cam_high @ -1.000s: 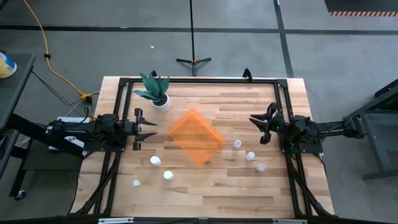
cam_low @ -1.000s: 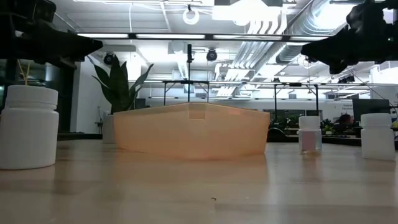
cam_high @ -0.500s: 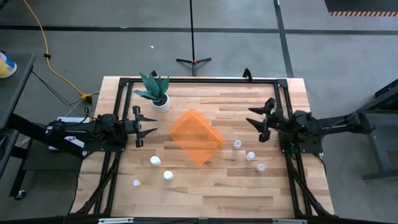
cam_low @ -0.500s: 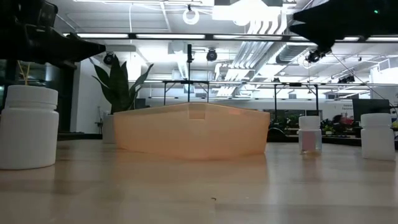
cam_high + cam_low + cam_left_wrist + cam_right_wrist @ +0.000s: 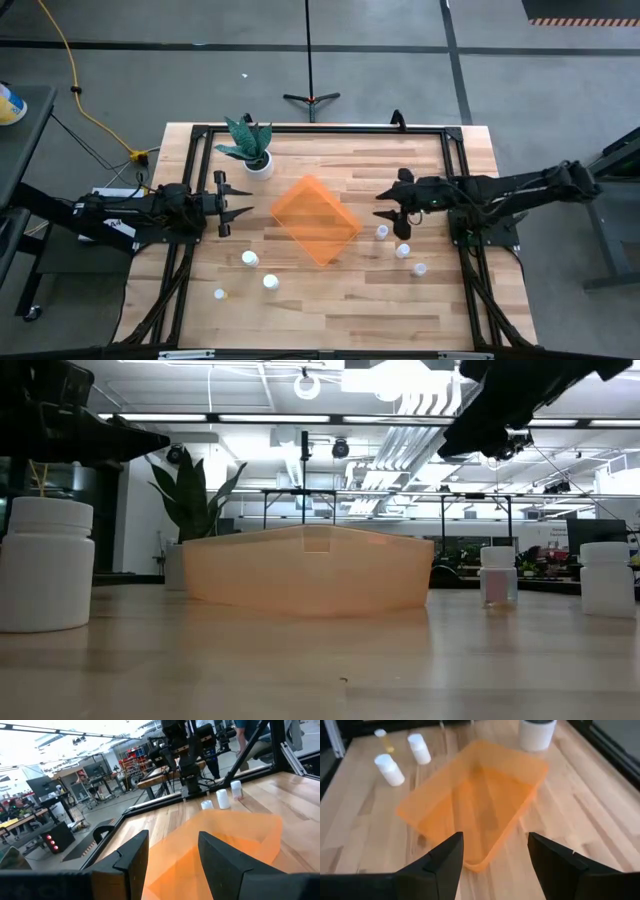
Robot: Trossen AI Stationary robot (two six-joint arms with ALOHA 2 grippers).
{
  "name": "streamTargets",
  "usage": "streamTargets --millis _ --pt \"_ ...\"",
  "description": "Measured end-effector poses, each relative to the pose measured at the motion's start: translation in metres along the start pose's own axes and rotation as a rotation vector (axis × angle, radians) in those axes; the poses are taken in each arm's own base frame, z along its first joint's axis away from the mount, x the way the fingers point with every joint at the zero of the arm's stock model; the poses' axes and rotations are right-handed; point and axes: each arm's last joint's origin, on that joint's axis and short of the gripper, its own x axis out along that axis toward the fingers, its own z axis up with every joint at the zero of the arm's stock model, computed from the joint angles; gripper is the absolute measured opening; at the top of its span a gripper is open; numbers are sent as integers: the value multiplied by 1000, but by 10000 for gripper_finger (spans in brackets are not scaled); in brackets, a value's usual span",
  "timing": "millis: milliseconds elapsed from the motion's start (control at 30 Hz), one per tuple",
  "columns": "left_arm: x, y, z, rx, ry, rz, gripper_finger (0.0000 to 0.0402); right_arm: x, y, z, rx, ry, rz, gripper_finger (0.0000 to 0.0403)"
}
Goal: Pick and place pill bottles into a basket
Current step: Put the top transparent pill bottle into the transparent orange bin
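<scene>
Six pill bottles are standing upright on the wooden table [image 5: 330, 300], none of them inside the basket [image 5: 316, 221], which is sitting empty at the table's middle, turned corner-on to both arms. At the left, the left gripper [image 5: 240, 205] is hovering above the table with its jaws spread apart and nothing between them; the basket is lying just ahead of its fingertips, and a white plant pot [image 5: 259, 163] with green leaves is standing off to one side of them. Three bottles are grouped to the other side of those jaws: the first bottle [image 5: 249, 259], the second bottle [image 5: 270, 282] and, nearest the table's edge, the third bottle [image 5: 219, 294]. Right of the basket, the right gripper [image 5: 392, 214] is reaching out over the table, its jaws also apart and empty, pointing toward the basket's near corner. The fourth bottle [image 5: 382, 232] is standing almost under these jaws, close beside the lower fingertip. The fifth bottle [image 5: 402, 250] and the sixth bottle [image 5: 420, 268] are trailing away from it in a slanting row, behind the jaws and beside the right arm.
</scene>
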Motion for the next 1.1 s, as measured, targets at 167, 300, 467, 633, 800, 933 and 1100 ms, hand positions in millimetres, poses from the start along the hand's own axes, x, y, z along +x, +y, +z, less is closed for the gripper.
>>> streamTargets --millis 167,300,467,633,800,933,1100 --pt "0 0 0 0 0 0 207 8 11 0 1 117 6 213" --pt "0 0 0 0 0 0 207 14 19 -8 -24 190 -1 213" --pt "0 0 0 0 0 0 207 24 31 -21 -106 289 20 213" --pt "0 0 0 0 0 0 207 38 38 -31 -163 353 20 213" --pt "0 0 0 0 0 0 207 48 38 -37 -156 385 -32 220" --pt "0 0 0 0 0 0 207 52 38 -43 -166 436 -48 236" --pt "0 0 0 0 0 0 207 57 36 -49 -185 475 -103 254"
